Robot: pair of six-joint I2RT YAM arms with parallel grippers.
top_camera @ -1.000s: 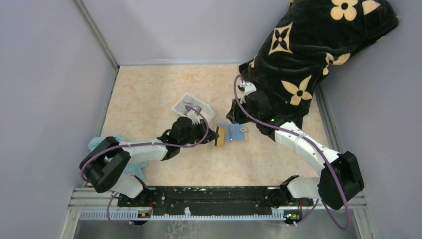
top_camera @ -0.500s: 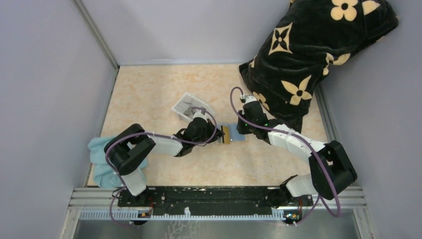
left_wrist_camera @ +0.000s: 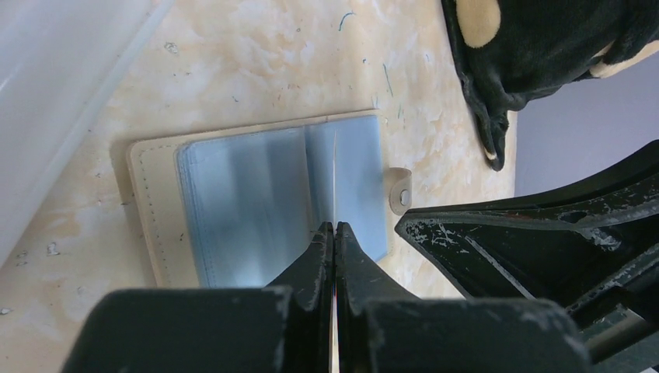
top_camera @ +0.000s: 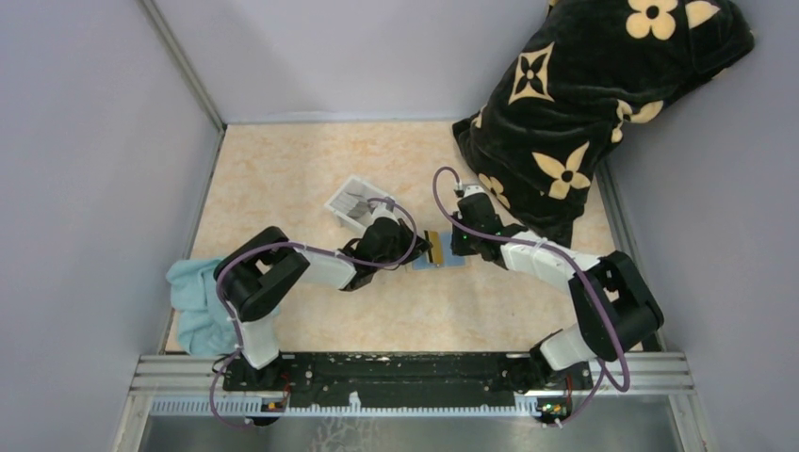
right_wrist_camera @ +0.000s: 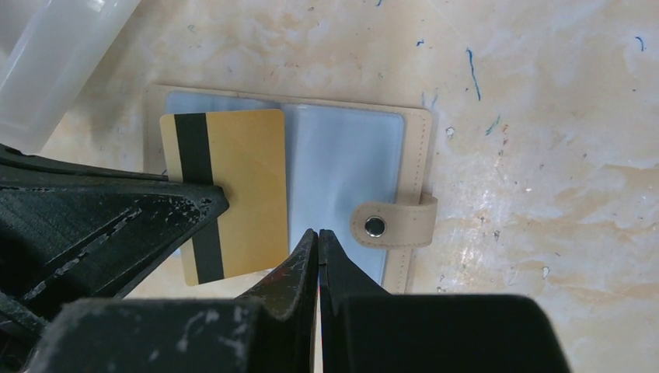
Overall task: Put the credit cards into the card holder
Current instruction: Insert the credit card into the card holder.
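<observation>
Well, starting at the near left corner of the tabletop [top_camera: 283, 169], you have a light blue cloth [top_camera: 193, 301] bunched beside the left arm's base, out of play. Further in, toward the middle, sits the clear tray [top_camera: 332, 201]. There are greyish shapes in it that may be more cards, but from above they're too small for you to be sure.

Just right of the tray, your left gripper [left_wrist_camera: 334, 229] is clamped on the gold card [right_wrist_camera: 233, 186], gripping the edge nearest the black stripe. It holds the card over the left half of the card holder [right_wrist_camera: 342, 155], which lies open with its blue lining up, at about the centre of the tabletop. I'd judge that pose is meant to bring the card's free edge to a pocket. From the left wrist you only get the card edge-on, as a thin line, so you can't tell whether it has entered a sleeve.

Your right gripper [right_wrist_camera: 317, 237] has its fingers pressed together on nothing, with the tips near the holder's middle fold and just beside the snap tab [right_wrist_camera: 392, 225]. That reads as pinning the holder flat so it won't slide, though the fingers themselves hide any contact.

The far right corner is filled by a black flowered blanket [top_camera: 603, 85], partly cut off by the frame.
</observation>
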